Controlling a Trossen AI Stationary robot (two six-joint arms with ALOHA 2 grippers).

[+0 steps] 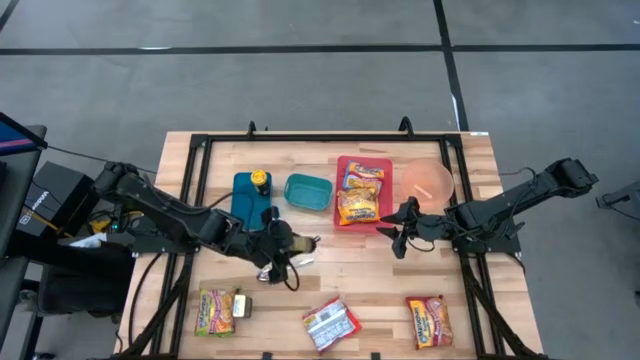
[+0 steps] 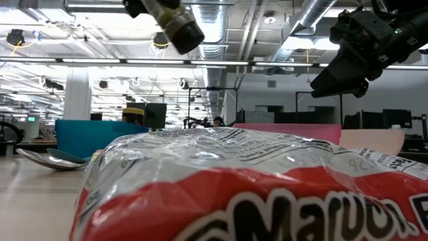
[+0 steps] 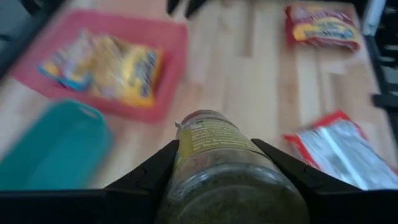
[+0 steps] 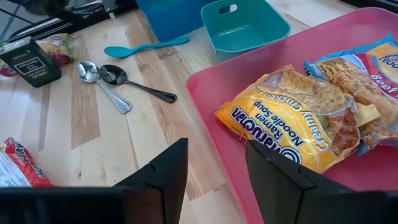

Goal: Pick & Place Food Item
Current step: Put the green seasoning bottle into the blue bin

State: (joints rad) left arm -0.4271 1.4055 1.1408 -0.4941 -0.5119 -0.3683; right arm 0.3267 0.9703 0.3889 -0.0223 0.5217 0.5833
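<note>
My left gripper (image 3: 214, 146) is shut on a glass jar of green dried herbs (image 3: 217, 168) with a green label. It hovers over the table's middle left (image 1: 285, 247) and shows high up in the low view (image 2: 175, 23). A red tray (image 1: 342, 215) holds a yellow ramen packet and a blue-and-red one. My right gripper (image 4: 214, 162) is open and empty above the tray's near right corner (image 1: 400, 232). My left gripper pinches the jar's body by its two sides (image 3: 186, 155) between the two fingers. The jar lies along the fingers, its far end (image 3: 208, 118) sticking out past the fingertips. It is lifted clear of the table and tilted, its dark end (image 2: 190, 39) lowest.
A teal bin (image 1: 308, 192) and a blue box (image 1: 250, 195) stand left of the tray, a pink bowl (image 1: 428, 182) right of it. Two metal spoons (image 4: 106, 81), a teal spoon (image 4: 146, 45) and a dark box (image 4: 30, 59) lie nearby. Ramen packets (image 1: 218, 310) (image 1: 331, 323) (image 1: 428, 320) lie along the near edge.
</note>
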